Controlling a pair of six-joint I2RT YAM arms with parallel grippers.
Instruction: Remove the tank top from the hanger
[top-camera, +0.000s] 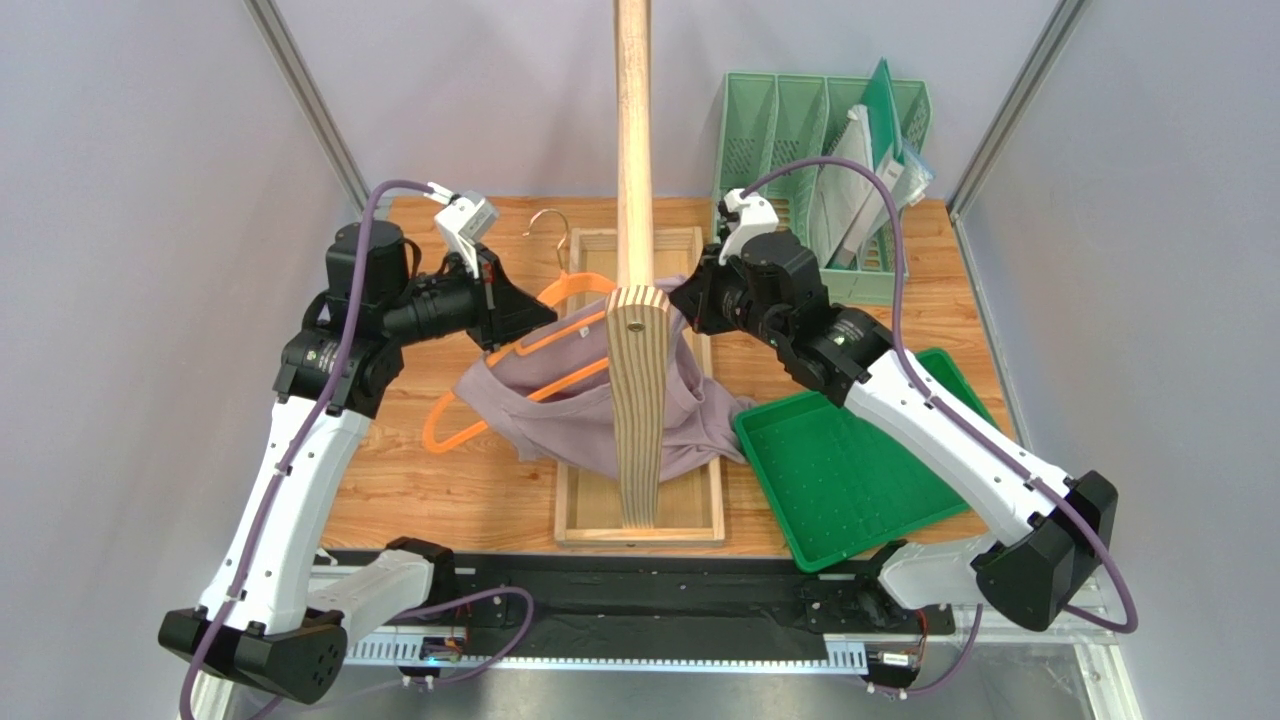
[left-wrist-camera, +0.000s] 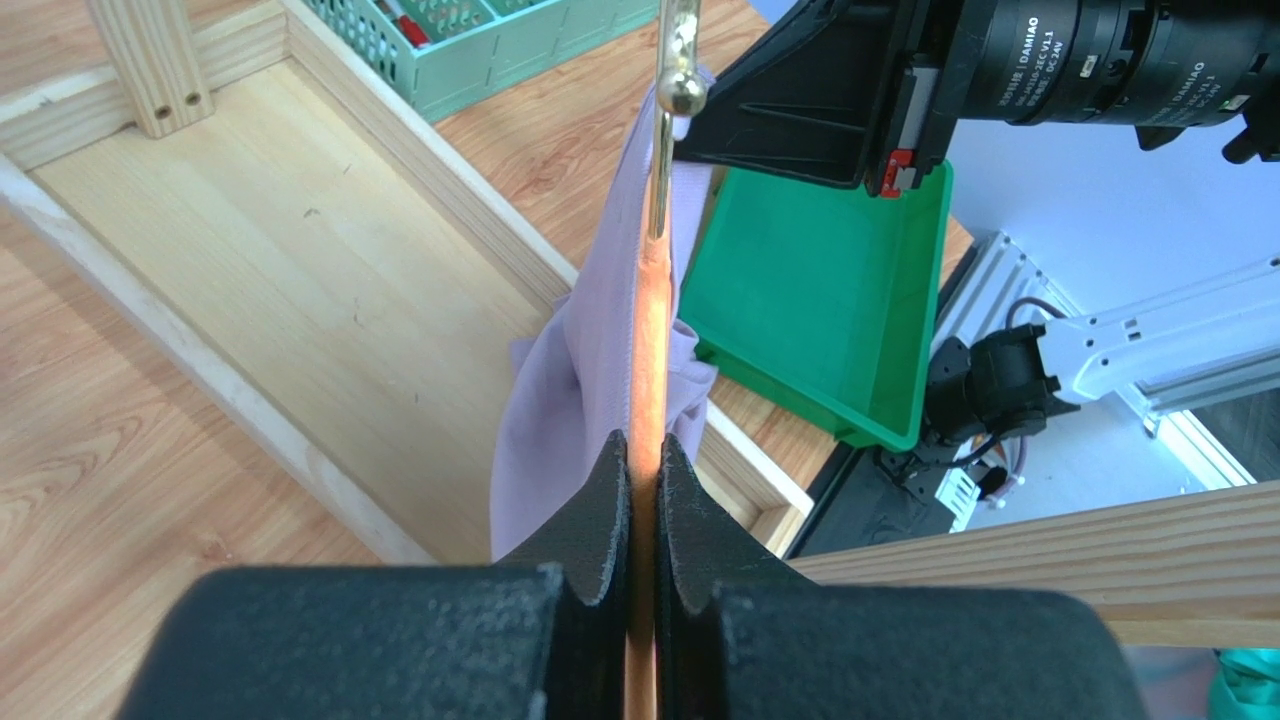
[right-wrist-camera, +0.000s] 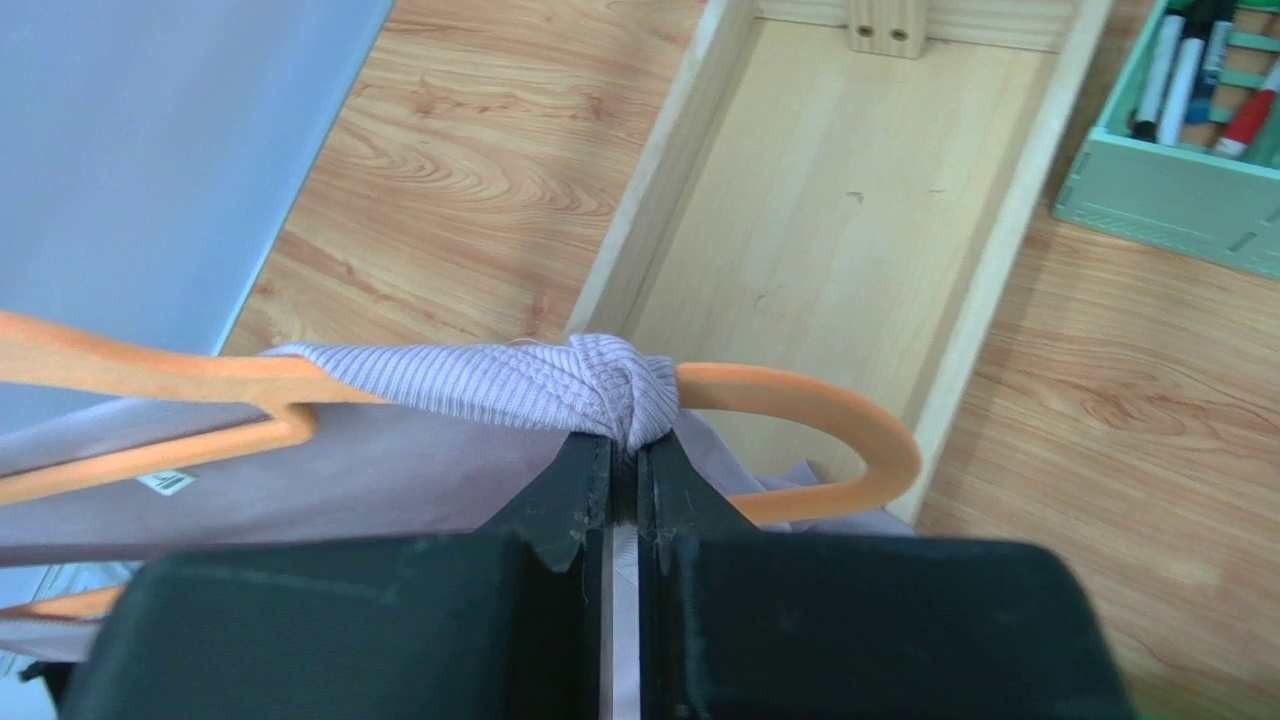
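The orange hanger (top-camera: 478, 402) is held in the air over the wooden frame, with the lavender-grey tank top (top-camera: 564, 402) draped on it and hanging down. My left gripper (top-camera: 529, 318) is shut on the hanger (left-wrist-camera: 649, 360) near its top, below the metal hook (left-wrist-camera: 679, 60); the tank top (left-wrist-camera: 564, 405) hangs mostly to the right of it. My right gripper (top-camera: 684, 308) is shut on a bunched strap of the tank top (right-wrist-camera: 609, 393) at the hanger's curved shoulder (right-wrist-camera: 842, 435).
A tall wooden post (top-camera: 637, 225) stands on a shallow wooden frame (top-camera: 568, 518) between the arms. A green tray (top-camera: 842, 465) lies to the right. A mint green organiser (top-camera: 819, 135) with papers stands at the back right.
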